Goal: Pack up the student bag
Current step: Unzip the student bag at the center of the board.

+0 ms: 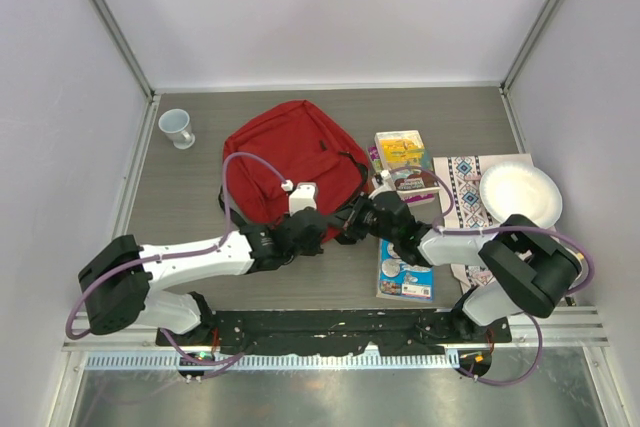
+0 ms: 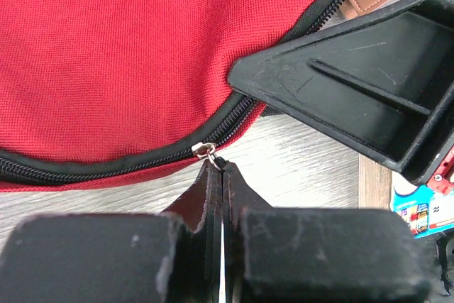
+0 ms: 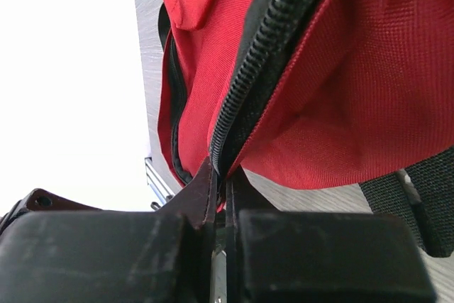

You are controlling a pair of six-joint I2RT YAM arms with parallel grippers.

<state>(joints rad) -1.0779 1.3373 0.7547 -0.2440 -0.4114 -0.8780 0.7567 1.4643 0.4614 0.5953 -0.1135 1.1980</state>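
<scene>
The student bag (image 1: 290, 152) is a red backpack lying flat in the middle of the table. My left gripper (image 1: 308, 230) is at its near edge; in the left wrist view the gripper (image 2: 223, 168) is shut on the zipper pull, just below the silver slider ring (image 2: 205, 150) on the black zipper (image 2: 106, 164). My right gripper (image 1: 356, 221) is at the bag's near right edge; in the right wrist view the gripper (image 3: 224, 179) is shut on the red fabric edge beside the black zipper (image 3: 262, 62). The right finger (image 2: 355, 90) shows in the left wrist view.
A white cup (image 1: 177, 128) stands at the far left. A yellow box (image 1: 400, 150) lies on a book (image 1: 415, 185) right of the bag. A colourful booklet (image 1: 405, 275) lies near the front. A patterned cloth (image 1: 460, 197) and a paper plate (image 1: 520, 195) lie at the right.
</scene>
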